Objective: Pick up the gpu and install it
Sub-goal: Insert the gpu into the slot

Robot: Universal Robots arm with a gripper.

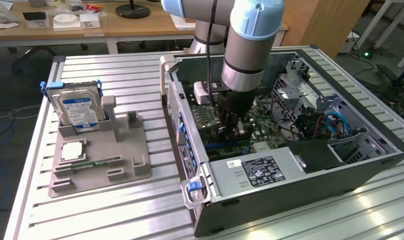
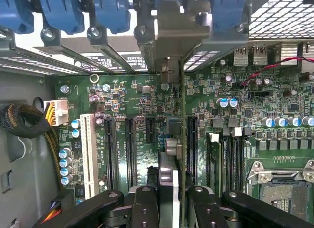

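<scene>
The gpu [image 2: 181, 154] stands on edge over the motherboard [image 2: 142, 100], seen edge-on, its long axis running along the slots toward the case's rear wall, its bracket [image 2: 172, 31] up against the rear slot openings. The end effector [image 2: 169, 198] is clenched on the gpu's near end. Black slots [image 2: 130, 149] lie close on one side of the gpu, memory slots [image 2: 225, 159] and the CPU socket [image 2: 282, 181] on the other. Blue latches [image 2: 64, 12] line the rear wall beyond the motherboard. In the exterior view the arm [image 1: 245, 60] reaches down into the open case [image 1: 362, 165]; beside the case on the counter [image 1: 122, 210] a tray [image 1: 98, 170] holds a hard drive [image 1: 78, 112].
</scene>
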